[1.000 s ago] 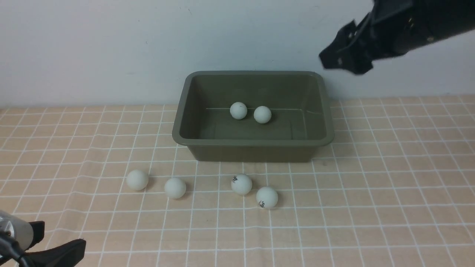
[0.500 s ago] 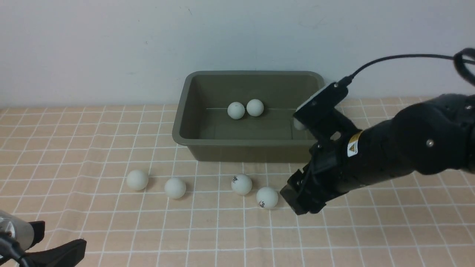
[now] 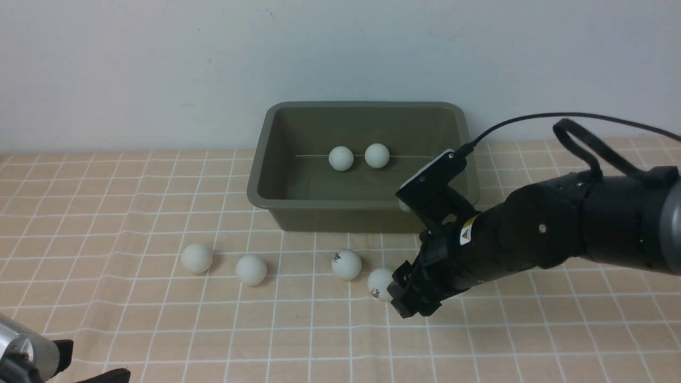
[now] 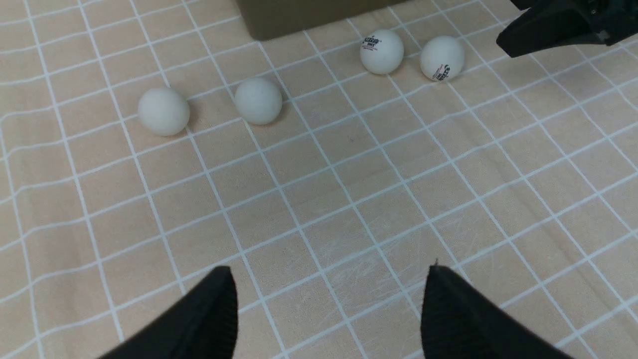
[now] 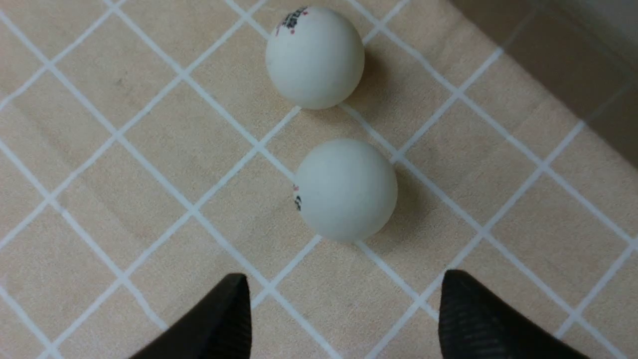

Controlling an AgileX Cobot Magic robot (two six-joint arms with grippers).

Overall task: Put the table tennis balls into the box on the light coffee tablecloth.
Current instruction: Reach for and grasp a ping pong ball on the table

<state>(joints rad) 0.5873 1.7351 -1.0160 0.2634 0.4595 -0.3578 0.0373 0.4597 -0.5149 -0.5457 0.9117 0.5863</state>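
Observation:
The olive-green box [image 3: 362, 218] stands on the light coffee tablecloth [image 3: 532, 330], with two table tennis balls [image 3: 341, 158] [image 3: 376, 155] inside. Several more balls lie on the cloth in front of it [image 3: 197, 258] [image 3: 251, 269] [image 3: 346, 264] [image 3: 379, 282]. My right gripper [image 3: 407, 300] is low over the cloth, right beside the rightmost ball. In the right wrist view that ball [image 5: 346, 189] lies just ahead of the open, empty gripper [image 5: 344, 281], not between the tips. My left gripper [image 4: 329, 271] is open and empty, near the front left corner, well short of the balls [image 4: 257, 100].
The box's front wall is close behind the rightmost two balls, and its corner shows in the right wrist view [image 5: 573, 60]. A second marked ball [image 5: 315, 57] lies just beyond the nearest one. A white wall rises behind the box.
My right arm has come down from high at the box's right to the cloth beside the rightmost ball. The two balls in the box rolled slightly. My left gripper drew back a little.

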